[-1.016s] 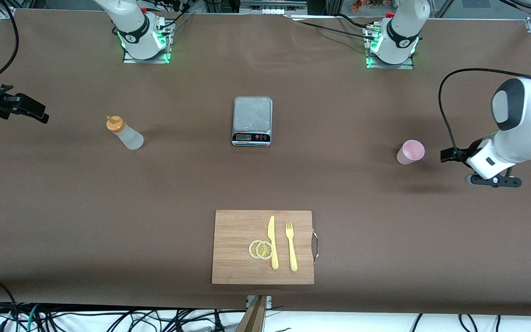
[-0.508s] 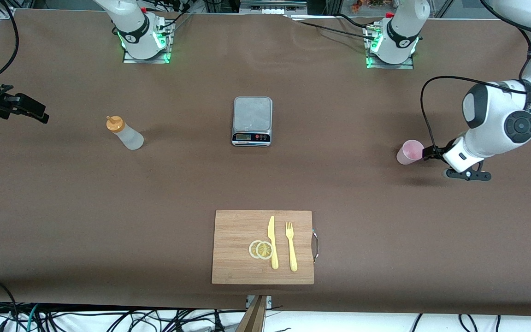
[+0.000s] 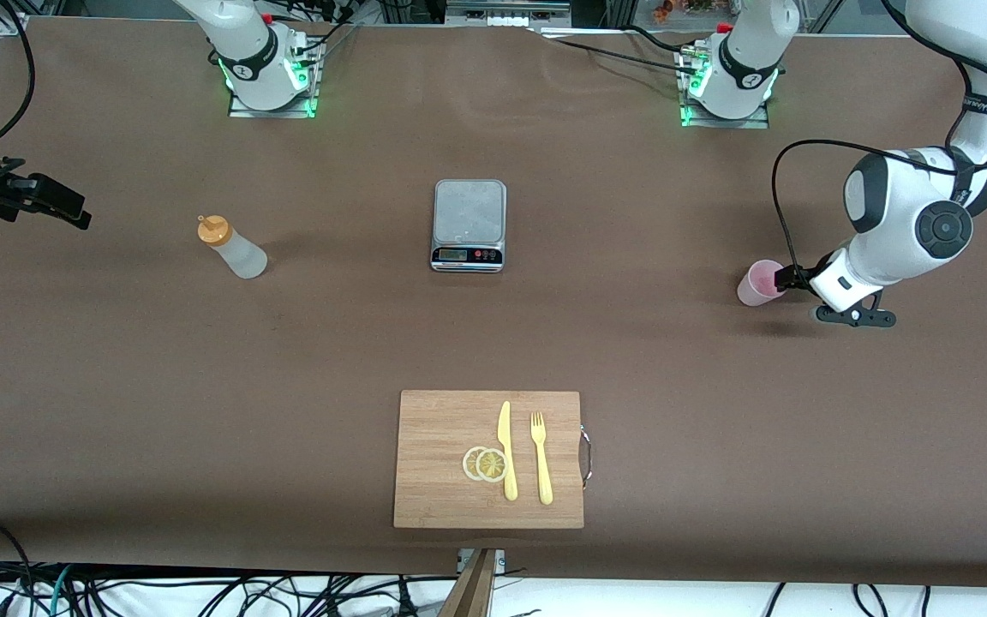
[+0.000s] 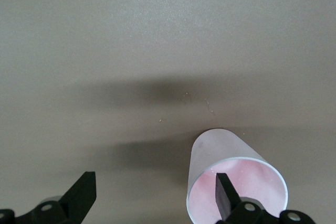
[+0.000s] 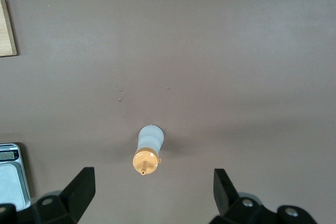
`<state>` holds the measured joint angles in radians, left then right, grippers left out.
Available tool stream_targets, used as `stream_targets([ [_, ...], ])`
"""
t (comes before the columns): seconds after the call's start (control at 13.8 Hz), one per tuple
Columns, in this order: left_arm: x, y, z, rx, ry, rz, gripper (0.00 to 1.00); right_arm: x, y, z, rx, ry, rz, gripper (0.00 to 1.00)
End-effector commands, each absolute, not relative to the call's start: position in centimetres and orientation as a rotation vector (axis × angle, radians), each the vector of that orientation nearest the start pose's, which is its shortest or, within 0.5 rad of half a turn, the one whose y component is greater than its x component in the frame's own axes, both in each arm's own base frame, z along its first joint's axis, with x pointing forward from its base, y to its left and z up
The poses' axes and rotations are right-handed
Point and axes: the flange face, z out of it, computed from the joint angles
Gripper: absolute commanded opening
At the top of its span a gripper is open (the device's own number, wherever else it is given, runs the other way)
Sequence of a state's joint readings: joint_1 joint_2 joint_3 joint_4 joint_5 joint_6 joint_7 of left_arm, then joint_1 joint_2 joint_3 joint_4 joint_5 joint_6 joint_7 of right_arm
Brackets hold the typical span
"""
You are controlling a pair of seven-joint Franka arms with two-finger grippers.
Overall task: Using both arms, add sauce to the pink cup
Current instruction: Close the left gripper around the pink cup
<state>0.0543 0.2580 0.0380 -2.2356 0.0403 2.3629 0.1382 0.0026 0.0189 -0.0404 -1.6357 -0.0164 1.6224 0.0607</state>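
Left gripper (image 4: 152, 200): my fingers stand wide apart and hold nothing; I am low at the left arm's end of the table, right at the pink cup; in my left wrist view one finger (image 4: 224, 198) shows in front of the cup's mouth and the other finger (image 4: 80, 195) stands well aside of it; whether I touch the rim I cannot tell
Pink cup (image 3: 762, 282): it stands upright on the brown table (image 3: 493, 334), toward the left arm's end; its inside looks pink and I see nothing in it; it stands well apart from the scale
Right gripper (image 5: 151, 192): my fingers are spread wide here also and grip nothing; this arm waits at the right arm's end of the table, up over the table's edge; in the front view its black parts (image 3: 26, 199) and a whitish round part show
Sauce (image 3: 232, 248): the whitish bottle with the orange cap stands on the table, toward the right arm's end; in my right wrist view it shows between my two fingers, well apart from them
Scale (image 3: 469, 224): grey, in the middle of the table, between the sauce and the pink cup
Cutting board (image 3: 488, 458): wooden, nearer to the front camera than the scale; on it lie a yellow knife (image 3: 506, 450), a yellow fork (image 3: 541, 457) and two lemon slices (image 3: 485, 464); the slices touch the knife
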Motion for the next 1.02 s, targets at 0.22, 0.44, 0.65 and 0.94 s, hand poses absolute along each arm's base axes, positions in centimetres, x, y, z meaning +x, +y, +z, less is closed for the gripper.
stream_targets([
  [0.22,51.8,4.6,23.5,-3.143,0.074,0.173,0.99,56.1,-2.4,59.0,-3.142,0.140,0.055,1.00],
  [0.44,51.7,4.5,23.1,-3.143,0.073,0.185,0.96,56.1,-2.4,59.0,-3.142,0.140,0.055,1.00],
  [0.65,51.7,4.5,22.7,-3.143,0.076,0.188,0.91,56.1,-2.4,58.9,-3.142,0.140,0.058,1.00],
  [0.94,51.7,4.5,22.6,-3.143,0.076,0.190,0.80,56.1,-2.4,59.0,-3.142,0.142,0.055,1.00],
])
